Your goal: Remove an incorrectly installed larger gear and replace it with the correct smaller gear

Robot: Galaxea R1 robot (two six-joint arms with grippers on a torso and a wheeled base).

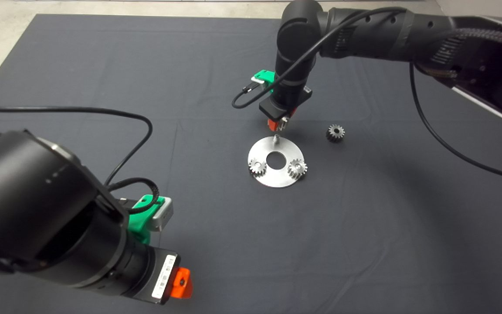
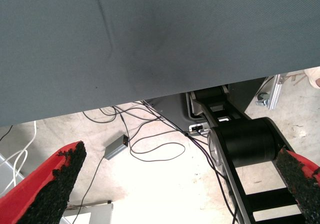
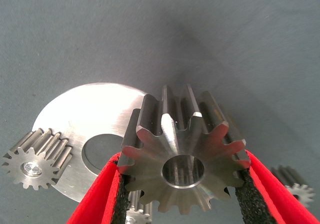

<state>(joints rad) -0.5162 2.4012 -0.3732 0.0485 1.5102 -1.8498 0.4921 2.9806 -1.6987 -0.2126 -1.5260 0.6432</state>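
Note:
My right gripper [image 1: 278, 124] hovers just above the far edge of the round steel plate [image 1: 277, 176], shut on the larger gear [image 3: 182, 154], a grey coarse-toothed spur gear with a centre hole. The black pads [image 3: 116, 194] press its two sides. Directly under it a bare pin [image 1: 276, 139] stands on the plate. Two matching small gears [image 1: 257, 166] [image 1: 297, 168] sit on the plate's near side. The smaller gear [image 1: 334, 132] stands alone on the mat right of the plate. My left gripper [image 1: 182, 282] waits open at the lower left.
The plate has a large centre hole [image 1: 276, 160]. The dark mat [image 1: 103, 56] stretches all round. The left wrist view shows the mat's edge, floor cables and a small grey box [image 2: 116, 147] beyond it. The right arm's cable [image 1: 244, 98] loops beside the wrist.

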